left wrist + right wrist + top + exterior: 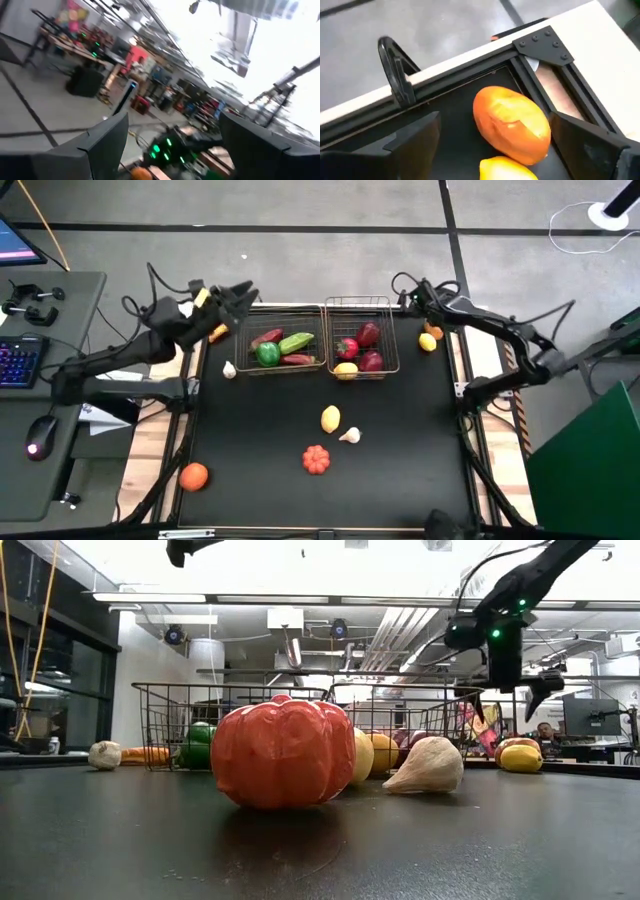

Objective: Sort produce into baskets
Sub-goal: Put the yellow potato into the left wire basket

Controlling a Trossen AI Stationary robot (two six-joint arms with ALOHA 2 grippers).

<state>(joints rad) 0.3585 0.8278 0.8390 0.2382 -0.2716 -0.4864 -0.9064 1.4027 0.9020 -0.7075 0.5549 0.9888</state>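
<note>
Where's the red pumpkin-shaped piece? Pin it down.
In the high view the red pumpkin-shaped piece lies loose on the mat's near middle, just below the lemon and garlic.

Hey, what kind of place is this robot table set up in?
Probably a robotics lab or workshop: a keyboard and mouse sit on a desk beside the table, with cluttered workbenches beyond.

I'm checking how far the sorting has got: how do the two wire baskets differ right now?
The left basket holds vegetables: a green pepper, a cucumber and red pieces. The right basket holds red fruit and a lemon at its near edge. The left one looks slightly wider; the right one reaches further back. Both are shallow bronze mesh, side by side at the table's far edge.
</note>
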